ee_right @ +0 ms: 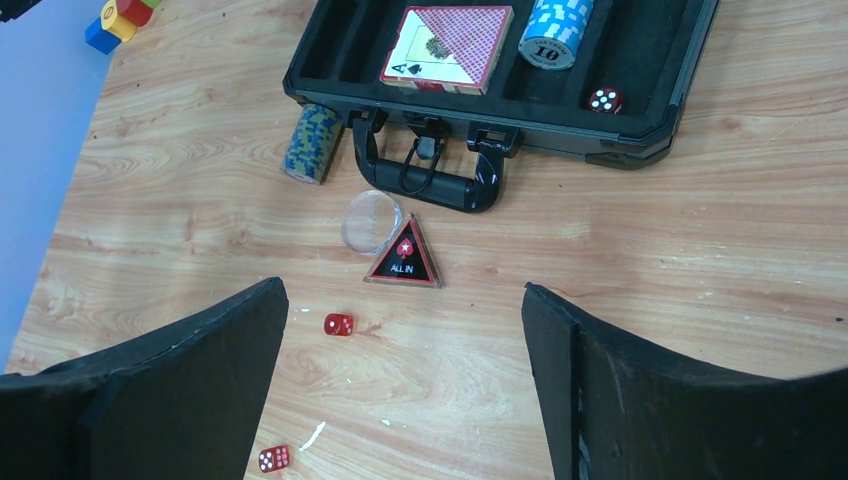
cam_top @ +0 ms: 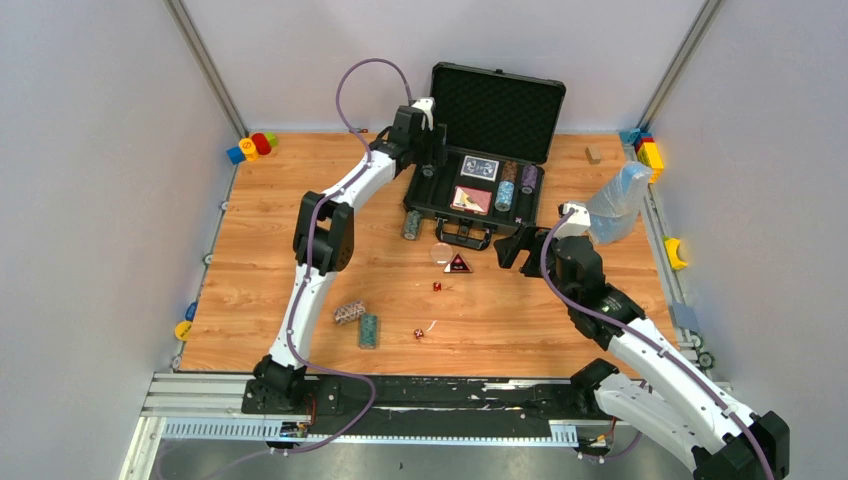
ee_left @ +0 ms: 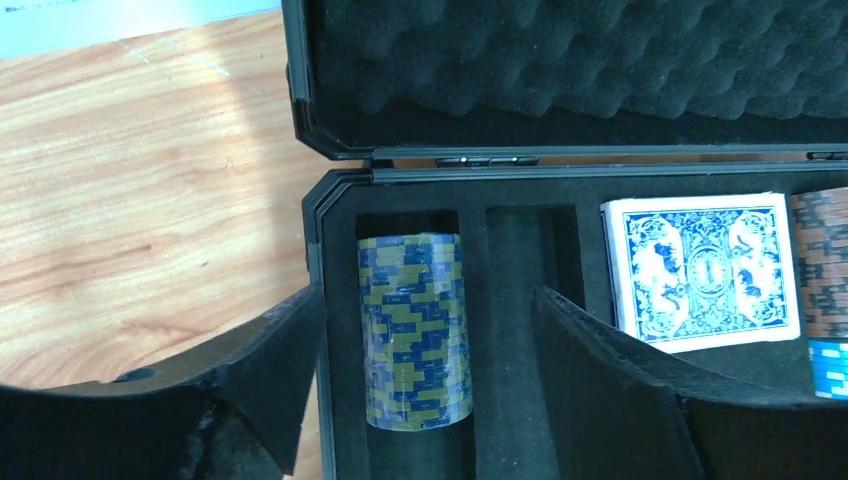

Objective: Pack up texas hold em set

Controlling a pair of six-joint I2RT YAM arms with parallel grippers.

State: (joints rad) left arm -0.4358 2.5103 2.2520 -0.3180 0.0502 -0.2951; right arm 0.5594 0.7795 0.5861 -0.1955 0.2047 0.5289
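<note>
My left pincer (ee_left: 428, 295) gapes, empty, astride blue-and-olive striped chip roll (ee_left: 413, 330) (slotted in black foam-lined hard case (ee_left: 335, 200), front hidden).

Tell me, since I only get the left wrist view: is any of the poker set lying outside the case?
Observer: Yes, a blue-yellow chip roll sits on the table beside the case's front left corner.
Operator: Any others?
Observer: A pale roll and a green roll lie beside the left arm.
Operator: And the right claw?
Observer: The right claw is open and empty, above the table just short of the triangular button.
</note>
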